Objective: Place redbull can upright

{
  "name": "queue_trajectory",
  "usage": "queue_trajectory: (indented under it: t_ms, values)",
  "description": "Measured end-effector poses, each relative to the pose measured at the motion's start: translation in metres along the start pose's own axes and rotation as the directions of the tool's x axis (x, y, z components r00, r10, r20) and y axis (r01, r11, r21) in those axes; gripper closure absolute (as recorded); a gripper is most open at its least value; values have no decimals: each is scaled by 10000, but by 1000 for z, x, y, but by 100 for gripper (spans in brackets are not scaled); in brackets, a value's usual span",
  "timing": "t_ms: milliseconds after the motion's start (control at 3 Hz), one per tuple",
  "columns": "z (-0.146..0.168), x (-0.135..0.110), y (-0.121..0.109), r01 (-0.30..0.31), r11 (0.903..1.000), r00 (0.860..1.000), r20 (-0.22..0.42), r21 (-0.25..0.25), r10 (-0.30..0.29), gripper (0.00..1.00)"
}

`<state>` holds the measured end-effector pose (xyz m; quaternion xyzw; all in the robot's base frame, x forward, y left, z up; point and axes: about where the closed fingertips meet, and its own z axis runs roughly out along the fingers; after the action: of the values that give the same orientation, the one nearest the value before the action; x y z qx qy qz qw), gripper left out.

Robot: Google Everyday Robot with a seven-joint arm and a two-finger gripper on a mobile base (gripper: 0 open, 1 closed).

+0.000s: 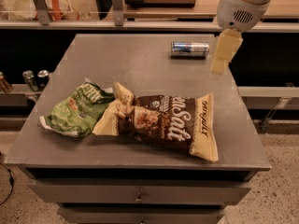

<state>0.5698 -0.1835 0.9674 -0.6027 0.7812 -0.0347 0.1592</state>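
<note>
The redbull can, slim silver and blue, lies on its side near the back right of the grey table. My gripper hangs from the white arm at the upper right, just to the right of the can and well above the tabletop, not touching it. Its cream-coloured fingers point down.
A brown-and-cream snack bag and a green snack bag lie on the front half of the table. Three small dark cans stand on a low shelf at the left. A counter with clutter runs behind the table.
</note>
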Motion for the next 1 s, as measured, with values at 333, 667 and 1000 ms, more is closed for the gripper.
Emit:
queue_trajectory:
  t_ms: [333, 667, 1000]
  values:
    - [32, -15, -42, 210, 9994, 9998, -13, 274, -210, 0]
    - [36, -19, -46, 326, 9987, 9994, 121, 380, -331, 0]
    - [45, -27, -59, 713, 9952, 9968, 322, 676, -736, 0]
